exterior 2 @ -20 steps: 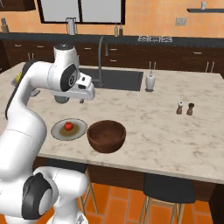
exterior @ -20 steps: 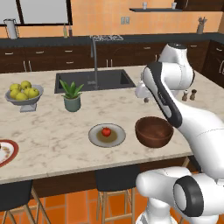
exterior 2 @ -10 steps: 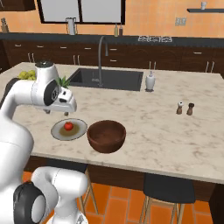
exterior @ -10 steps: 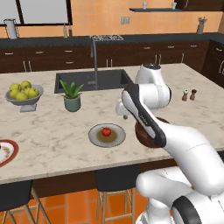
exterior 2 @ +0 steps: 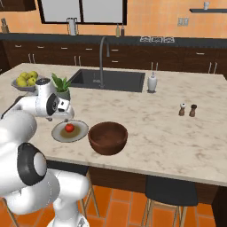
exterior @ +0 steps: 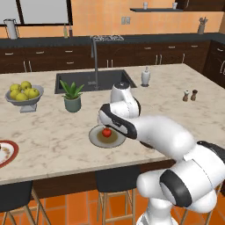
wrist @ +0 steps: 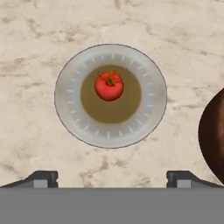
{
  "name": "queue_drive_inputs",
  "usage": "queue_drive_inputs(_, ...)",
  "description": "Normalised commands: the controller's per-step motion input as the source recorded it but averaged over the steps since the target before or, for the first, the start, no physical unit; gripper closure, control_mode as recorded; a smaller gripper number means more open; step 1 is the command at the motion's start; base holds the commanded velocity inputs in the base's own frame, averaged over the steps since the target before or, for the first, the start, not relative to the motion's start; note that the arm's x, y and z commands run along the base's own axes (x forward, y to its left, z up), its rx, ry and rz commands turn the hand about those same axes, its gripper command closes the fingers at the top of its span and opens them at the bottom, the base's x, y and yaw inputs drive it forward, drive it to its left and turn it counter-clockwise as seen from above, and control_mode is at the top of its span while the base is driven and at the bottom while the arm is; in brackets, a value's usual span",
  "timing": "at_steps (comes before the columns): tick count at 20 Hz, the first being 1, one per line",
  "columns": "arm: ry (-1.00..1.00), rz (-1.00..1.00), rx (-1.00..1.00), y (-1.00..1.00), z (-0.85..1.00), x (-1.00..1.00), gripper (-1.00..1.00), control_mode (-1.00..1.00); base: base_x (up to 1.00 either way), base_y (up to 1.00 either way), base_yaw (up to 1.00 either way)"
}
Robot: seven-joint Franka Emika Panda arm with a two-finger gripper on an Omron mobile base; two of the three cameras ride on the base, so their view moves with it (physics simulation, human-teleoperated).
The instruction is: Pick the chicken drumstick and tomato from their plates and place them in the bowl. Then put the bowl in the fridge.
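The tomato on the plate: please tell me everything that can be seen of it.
The tomato is small, round and bright red, with a smooth, slightly shiny skin and a small dark green stem spot on top. It looks whole and sits upright, stem side up. It rests on the brownish centre of the grey-rimmed plate, a little off the middle, on the marble counter. Only the plate touches it. The open gripper hangs above it, and the dark wooden bowl stands beside the plate, apart from it.
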Motion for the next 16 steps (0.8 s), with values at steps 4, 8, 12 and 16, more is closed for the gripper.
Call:
queue_drive_inputs(4, 0.08, 0.0, 0.0, -0.03, -0.54, 0.68, -1.0, -1.0, 0.0, 0.0, 0.0)
queue_drive_inputs(8, 0.01, 0.0, 0.0, -0.01, -0.46, 0.45, -1.0, -1.0, 0.0, 0.0, 0.0)
queue_drive_inputs(12, 0.0, 0.0, 0.0, 0.14, -0.45, 0.25, -1.0, -1.0, 0.0, 0.0, 0.0)
queue_drive_inputs(16, 0.0, 0.0, 0.0, 0.04, -0.31, 0.14, -1.0, -1.0, 0.0, 0.0, 0.0)
